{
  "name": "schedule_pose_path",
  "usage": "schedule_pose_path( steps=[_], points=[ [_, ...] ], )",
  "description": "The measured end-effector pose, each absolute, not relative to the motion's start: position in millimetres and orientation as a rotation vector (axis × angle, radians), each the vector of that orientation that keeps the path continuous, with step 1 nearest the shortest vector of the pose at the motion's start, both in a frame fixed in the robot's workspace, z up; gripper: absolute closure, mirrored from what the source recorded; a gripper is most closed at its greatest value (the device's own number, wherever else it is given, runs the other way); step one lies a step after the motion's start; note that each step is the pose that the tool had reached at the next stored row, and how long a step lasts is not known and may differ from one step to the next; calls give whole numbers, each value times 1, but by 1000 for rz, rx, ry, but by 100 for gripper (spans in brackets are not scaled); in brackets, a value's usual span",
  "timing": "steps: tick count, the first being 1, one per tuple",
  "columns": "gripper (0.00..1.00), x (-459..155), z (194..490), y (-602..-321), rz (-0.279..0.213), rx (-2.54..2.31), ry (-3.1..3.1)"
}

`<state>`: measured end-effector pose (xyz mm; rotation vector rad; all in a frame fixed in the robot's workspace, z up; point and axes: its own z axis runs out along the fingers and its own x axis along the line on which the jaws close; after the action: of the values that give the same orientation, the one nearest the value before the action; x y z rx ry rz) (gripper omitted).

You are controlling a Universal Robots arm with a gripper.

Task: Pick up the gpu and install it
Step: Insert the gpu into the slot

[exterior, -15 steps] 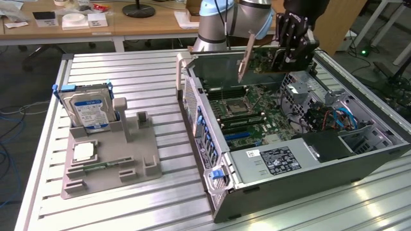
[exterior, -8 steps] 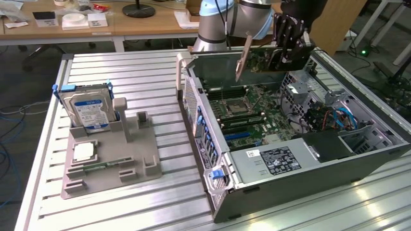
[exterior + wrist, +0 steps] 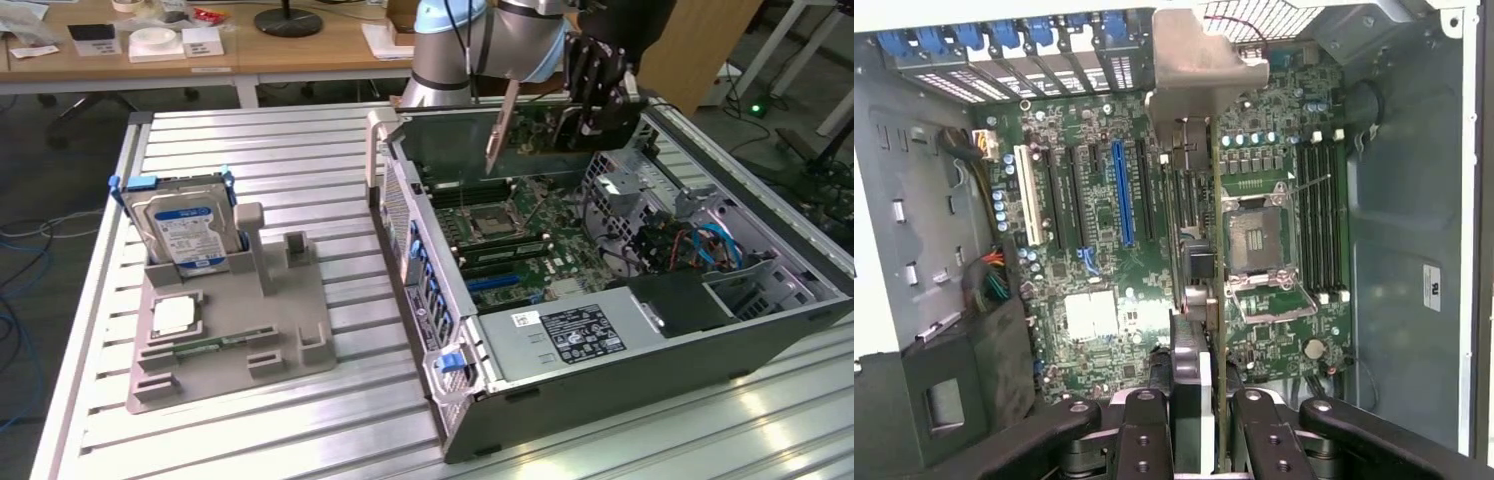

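While carried edge-down over the open chassis, thin green expansion card with silver metal end bracket (the gpu) held clamped in the black two-finger gripper, jaws narrowed onto the board's upper edge and closed on it. Card kept vertical, presumably so that its lower contact edge faces the slots directly beneath the gripper. Seen from the wrist, bracket end pointed toward the rear wall of the case, on the side where the blue-tabbed slot covers sit, which suits a bracket that must meet that wall. Blue expansion slot and black slots on the green motherboard lying below the gripper, just to one side of the card; no contact with the board visible yet.

Grey desktop computer case laid on its side, panel off, so that the slots face upward toward the gripper. Beside the case, away from the gripper, grey plastic fixture tray holding a silver hard drive with blue-white label.

Ribbed aluminium table beneath everything. Beyond it, wooden desks and a cabled floor.
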<state>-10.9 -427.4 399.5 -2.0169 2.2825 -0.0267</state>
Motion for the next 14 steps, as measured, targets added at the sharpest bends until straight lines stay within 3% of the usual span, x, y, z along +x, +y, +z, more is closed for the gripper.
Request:
schedule_pose_path(
  steps=[14],
  points=[
    [72, -11, 389, -428, -25, -2016, 2282]
  ],
)
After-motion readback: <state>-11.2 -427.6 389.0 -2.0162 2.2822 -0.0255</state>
